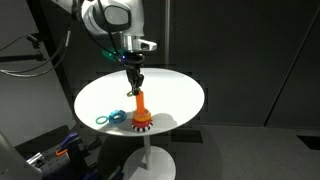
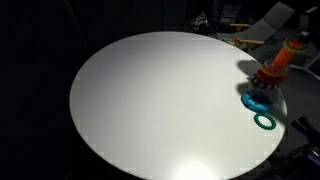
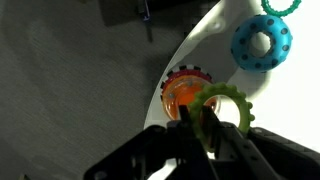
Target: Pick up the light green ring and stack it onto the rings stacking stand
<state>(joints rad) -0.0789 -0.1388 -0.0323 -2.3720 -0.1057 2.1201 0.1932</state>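
In the wrist view my gripper (image 3: 200, 128) is shut on the near rim of the light green ring (image 3: 232, 100), a pale green ring with a toothed edge. The ring hangs above the rings stacking stand (image 3: 180, 92), just beside its orange peg, and partly hides it. The stand's scalloped base sits near the table edge. In an exterior view the gripper (image 1: 134, 86) points straight down just above the stand's peg (image 1: 141, 108). The stand also shows in the other exterior view (image 2: 272, 68), where the gripper is hard to make out.
A cyan-blue spotted ring (image 3: 262, 42) (image 1: 115, 115) (image 2: 256, 100) lies next to the stand, with a thin teal ring (image 3: 280, 5) (image 1: 100, 119) (image 2: 265, 121) beyond it. All rest on a round white pedestal table (image 1: 175, 92) (image 2: 150, 100) with dark surroundings.
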